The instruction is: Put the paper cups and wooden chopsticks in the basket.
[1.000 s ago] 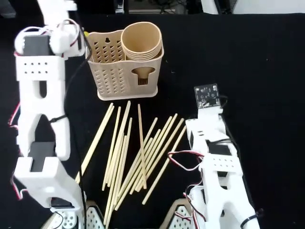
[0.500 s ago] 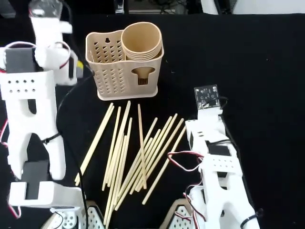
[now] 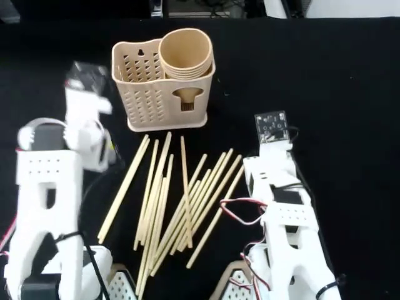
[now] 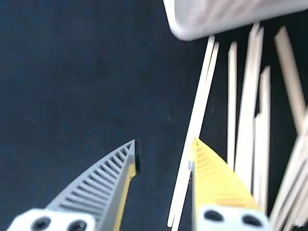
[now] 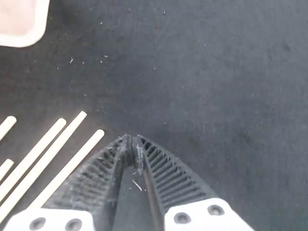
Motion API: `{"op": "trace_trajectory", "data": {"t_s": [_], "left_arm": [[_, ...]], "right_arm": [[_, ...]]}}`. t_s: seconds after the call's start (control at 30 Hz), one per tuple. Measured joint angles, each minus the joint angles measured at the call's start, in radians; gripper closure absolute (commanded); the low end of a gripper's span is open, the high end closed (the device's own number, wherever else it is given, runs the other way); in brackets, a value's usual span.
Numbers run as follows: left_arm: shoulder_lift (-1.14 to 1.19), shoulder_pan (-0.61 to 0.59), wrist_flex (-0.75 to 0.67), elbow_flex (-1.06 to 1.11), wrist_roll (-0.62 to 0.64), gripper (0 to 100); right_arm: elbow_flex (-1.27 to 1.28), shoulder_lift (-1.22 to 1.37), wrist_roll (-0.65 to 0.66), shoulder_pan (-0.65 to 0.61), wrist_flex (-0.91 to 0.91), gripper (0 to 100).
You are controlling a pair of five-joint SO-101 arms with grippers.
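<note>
A stack of paper cups (image 3: 185,53) stands in the right compartment of the beige perforated basket (image 3: 156,103). Several wooden chopsticks (image 3: 181,200) lie fanned on the black table in front of it. My left gripper (image 4: 163,144) hangs open over bare cloth, its yellow finger (image 4: 211,178) just above the leftmost chopsticks (image 4: 195,130), with the basket's lower edge (image 4: 226,14) beyond. My right gripper (image 5: 131,140) is shut and empty, low over the table just right of the chopstick ends (image 5: 62,139). A corner of the basket (image 5: 19,24) lies farther off.
The left arm (image 3: 47,187) stands at the table's left, with its wrist beside the basket's front left corner. The right arm (image 3: 284,212) is at the front right. Black cloth stretches bare to the right of the basket and behind it.
The left arm has drawn back from beside the basket's left wall toward the front, and now sits left of the chopsticks. The right arm, cups and chopsticks have not moved.
</note>
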Motion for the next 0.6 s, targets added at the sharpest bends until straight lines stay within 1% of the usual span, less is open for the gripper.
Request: {"op": "trace_trajectory", "data": {"t_s": [0.1,0.2,0.37,0.6], "left_arm": [[0.006,0.0,-0.19,0.227,-0.058,81],[0.04,0.0,-0.296,0.318,-0.103,81],[0.129,0.0,-0.37,0.324,-0.109,81],[0.31,0.0,-0.379,0.232,-0.098,81]], "right_arm": [[0.0,0.0,0.0,0.0,0.0,98.6],[0.0,0.0,0.0,0.0,0.0,98.6],[0.0,0.0,0.0,0.002,0.0,98.6],[0.0,0.0,0.0,0.002,0.0,98.6]]}}
